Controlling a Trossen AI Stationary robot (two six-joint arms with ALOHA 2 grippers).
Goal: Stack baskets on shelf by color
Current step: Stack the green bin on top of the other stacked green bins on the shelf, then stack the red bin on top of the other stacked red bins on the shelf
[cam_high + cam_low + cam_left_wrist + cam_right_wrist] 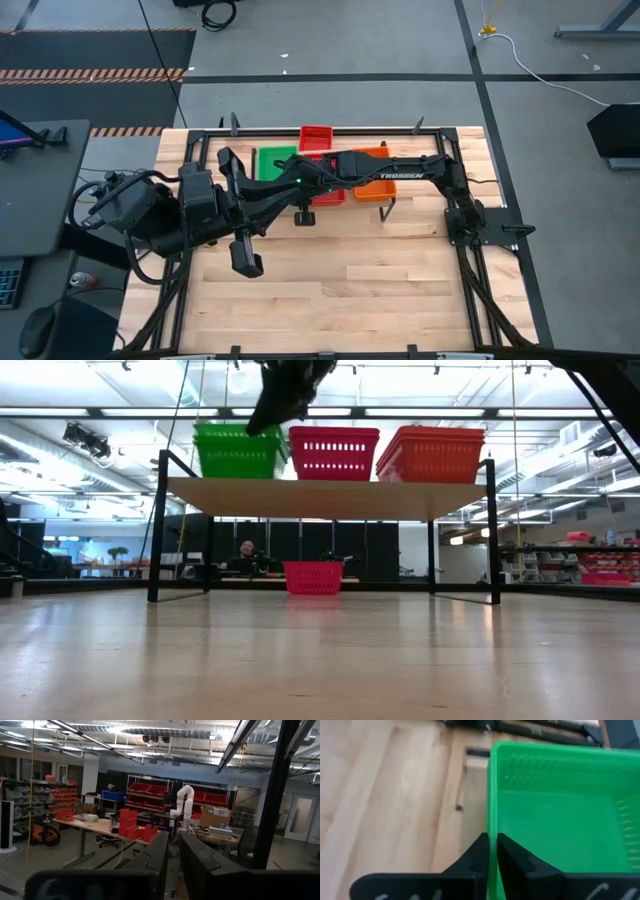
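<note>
Green plastic fills the right half of the right wrist view; the right pincer (490,851) is clenched on the wall of the green basket (560,815), one finger inside the rim, one outside. That basket sits at the left end of the shelf (325,498) in the low view, with a red basket (334,453) in the middle and the orange baskets (430,454) at the right, the orange stack slightly tilted. Another red basket (313,577) rests on the counter (320,660) behind the shelf. From above, the right arm stretches across the shelf to the green basket; the left arm is folded back at the counter's left side, its left pincer (172,860) raised and pointing out at the room, its fingers close together with only a narrow gap and nothing between them.
</note>
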